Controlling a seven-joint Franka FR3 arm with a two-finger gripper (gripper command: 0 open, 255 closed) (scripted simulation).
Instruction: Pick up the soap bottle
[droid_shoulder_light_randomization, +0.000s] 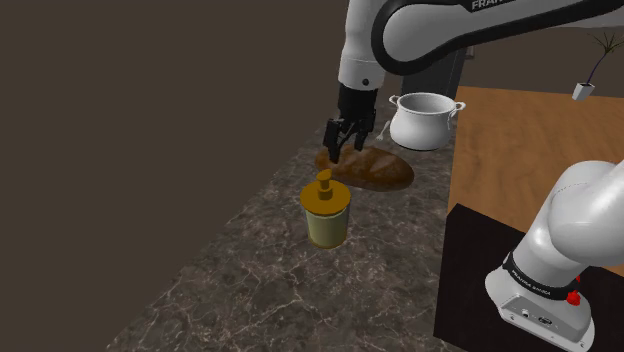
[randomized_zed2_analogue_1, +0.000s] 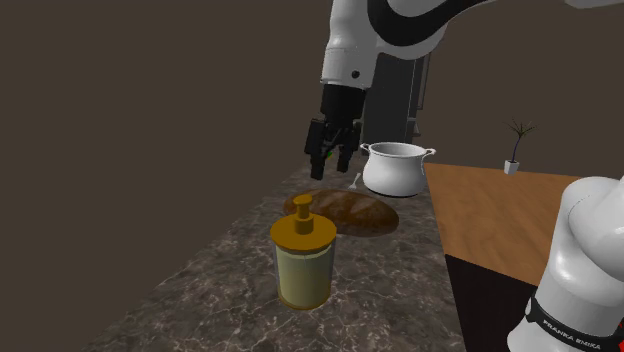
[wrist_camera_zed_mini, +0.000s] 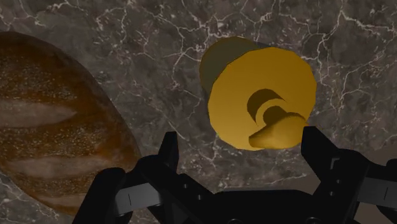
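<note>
Pincer hangs open, pointing down, seemingly above soap bottle.

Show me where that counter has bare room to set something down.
Bare: the counter beyond the soap bottle, away from the bread loaf. Crowded: bottle, loaf and pot sit close, pincer above.
</note>
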